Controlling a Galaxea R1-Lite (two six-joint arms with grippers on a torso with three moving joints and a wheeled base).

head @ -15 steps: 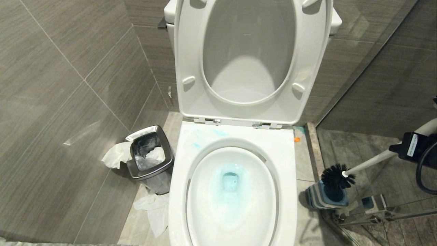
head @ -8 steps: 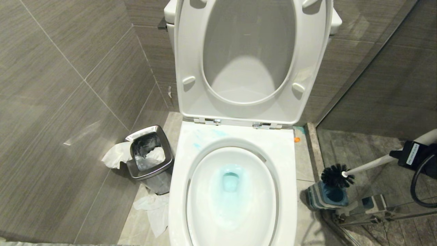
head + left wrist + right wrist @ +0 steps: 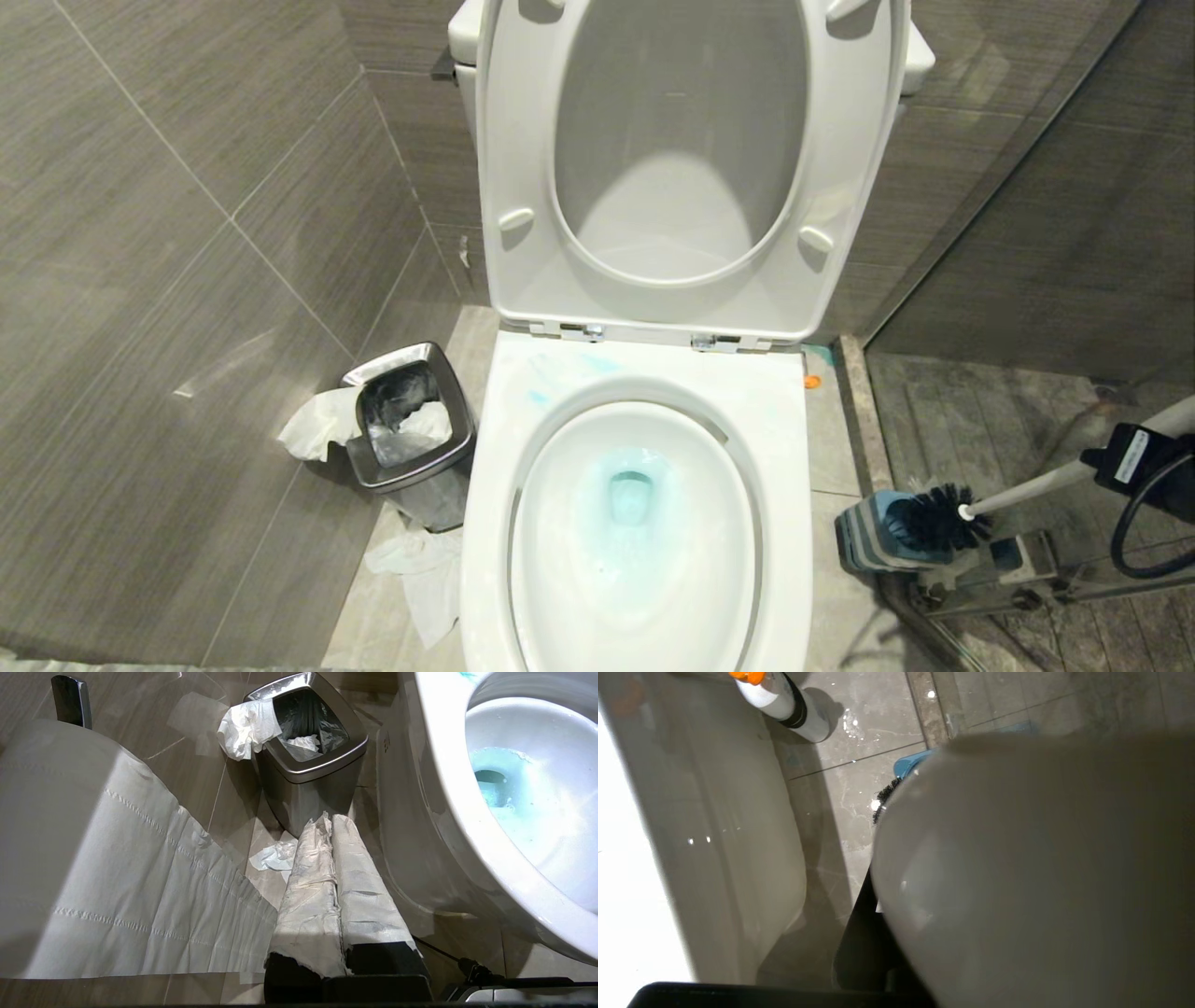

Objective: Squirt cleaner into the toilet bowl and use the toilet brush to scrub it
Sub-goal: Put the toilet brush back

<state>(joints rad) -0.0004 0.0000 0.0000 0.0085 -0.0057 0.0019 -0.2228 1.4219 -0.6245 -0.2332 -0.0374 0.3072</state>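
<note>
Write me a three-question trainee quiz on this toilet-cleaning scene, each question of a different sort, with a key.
1. True or false: the white seat and lid are raised.
2. Multiple choice: the round black bristle head of the long white-grey plastic toilet brush is at: A) the water in the glossy white ceramic toilet bowl; B) the mouth of the squat blue-and-grey holder; C) the small steel-rimmed waste bin.
3. Fill in: the right tool is shut on the brush's ____.

Key: 1 true; 2 B; 3 handle.
</note>
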